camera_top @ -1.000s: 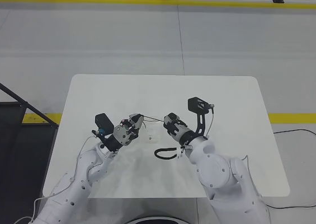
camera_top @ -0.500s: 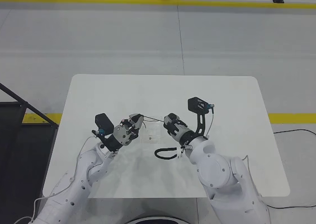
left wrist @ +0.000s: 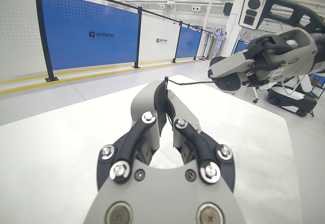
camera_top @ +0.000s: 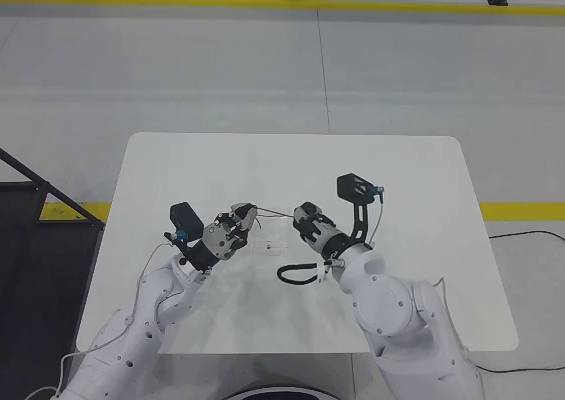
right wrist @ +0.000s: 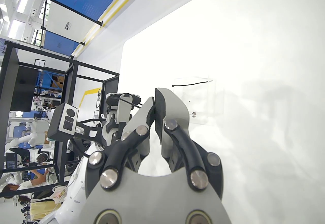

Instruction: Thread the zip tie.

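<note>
Nearest in, a curled black cable [camera_top: 297,272] is hanging from the right arm's wrist. Just beyond, the left claw [left wrist: 164,90] is clamping the zip tie [left wrist: 188,83] at its head. At its 3 o'clock, the right claw [camera_top: 303,212] is pinching the tail. My read: the tail needs feeding straight into the head, untwisted.

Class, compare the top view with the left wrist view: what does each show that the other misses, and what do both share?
Top view adds: a curved black cable attached to the right arm's wrist. Left wrist view adds: the left tool's pads pressed shut on one end of the zip tie, and a blue-panelled fence behind. Both: the zip tie stretched between the left tool and the right tool, above the white table.
</note>
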Available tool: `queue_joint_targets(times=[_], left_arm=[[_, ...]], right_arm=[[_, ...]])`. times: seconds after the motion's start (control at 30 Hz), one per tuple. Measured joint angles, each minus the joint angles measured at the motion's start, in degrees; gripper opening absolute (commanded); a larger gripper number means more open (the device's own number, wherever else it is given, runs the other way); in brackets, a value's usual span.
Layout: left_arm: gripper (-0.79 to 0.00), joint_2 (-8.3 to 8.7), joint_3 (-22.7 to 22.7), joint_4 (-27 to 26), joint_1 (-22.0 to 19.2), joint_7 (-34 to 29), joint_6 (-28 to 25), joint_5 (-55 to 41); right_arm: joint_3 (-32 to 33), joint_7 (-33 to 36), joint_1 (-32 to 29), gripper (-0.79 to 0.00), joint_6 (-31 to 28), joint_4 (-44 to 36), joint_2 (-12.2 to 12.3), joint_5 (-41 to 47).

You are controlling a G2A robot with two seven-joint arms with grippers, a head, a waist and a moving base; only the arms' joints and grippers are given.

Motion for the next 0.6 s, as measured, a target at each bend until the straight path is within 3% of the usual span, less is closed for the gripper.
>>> queue_joint_targets(times=[0.6], left_arm=[[-0.785, 0.00, 0.0, 0.0, 0.0, 0.0, 0.0, 0.0]], right_arm=[[0.3, 0.1, 0.0, -0.785, -0.4, 0.3, 0.0, 0.3]])
